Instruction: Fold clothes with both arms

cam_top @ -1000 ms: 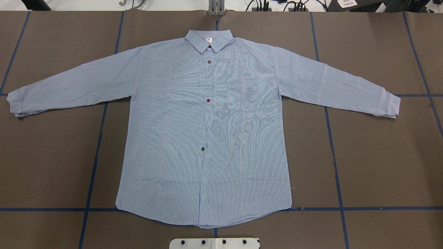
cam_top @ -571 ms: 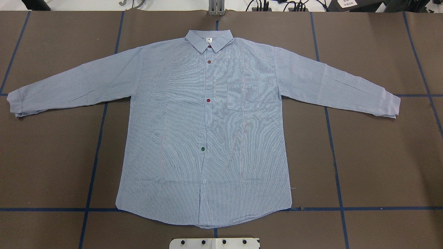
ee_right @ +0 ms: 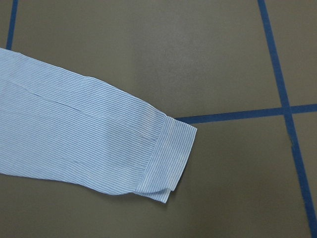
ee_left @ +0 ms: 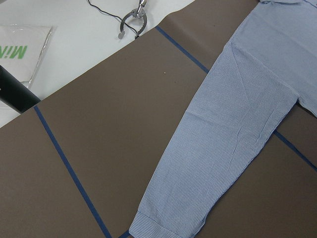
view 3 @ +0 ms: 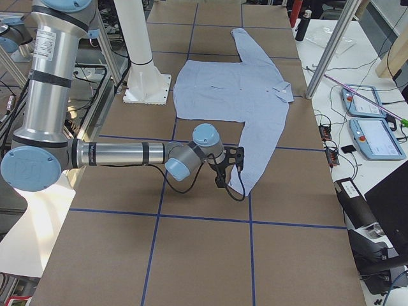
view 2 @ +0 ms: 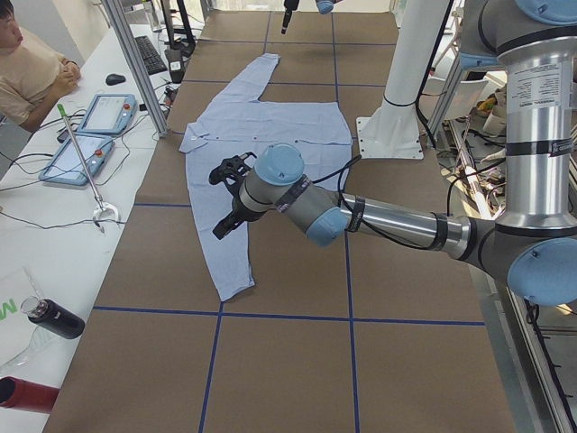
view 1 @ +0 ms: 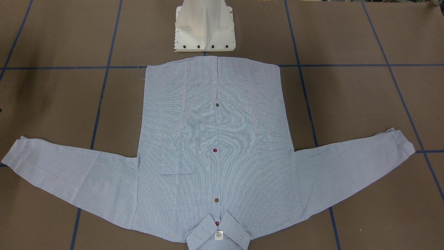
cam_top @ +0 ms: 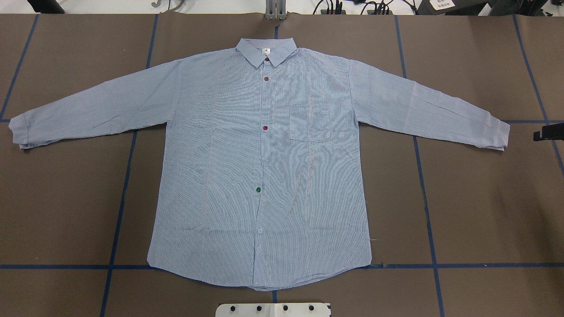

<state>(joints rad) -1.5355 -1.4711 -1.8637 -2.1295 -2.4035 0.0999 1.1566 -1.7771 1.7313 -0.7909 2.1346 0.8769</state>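
Your table is covered in a brown matte sheet (cam_top: 484,198) crossed by blue tape lines (cam_top: 434,265), with the white pedestal base (view 1: 204,31) at its 6 o'clock edge in the overhead view. At the far side a person (view 2: 27,72) sits by a white bench with grey-and-blue tablets (view 2: 99,113).

The light blue-and-white fine-striped button-up shirt (cam_top: 229,154) lies flat and face up. Its collar (cam_top: 266,50) is at 12 o'clock, its hem is at 6, and the sleeves spread toward 9 and 3.

The black left gripper (view 2: 225,203) hangs above the sleeve on the robot's left, short of the cuff (ee_left: 163,225) and not touching the cloth. You cannot tell from these views how far its fingers are parted.

The black right gripper (view 3: 228,169) sits low at the other cuff (ee_right: 168,158), just outside it at 3 o'clock. Its opening cannot be read either, and no cloth shows in its fingers.
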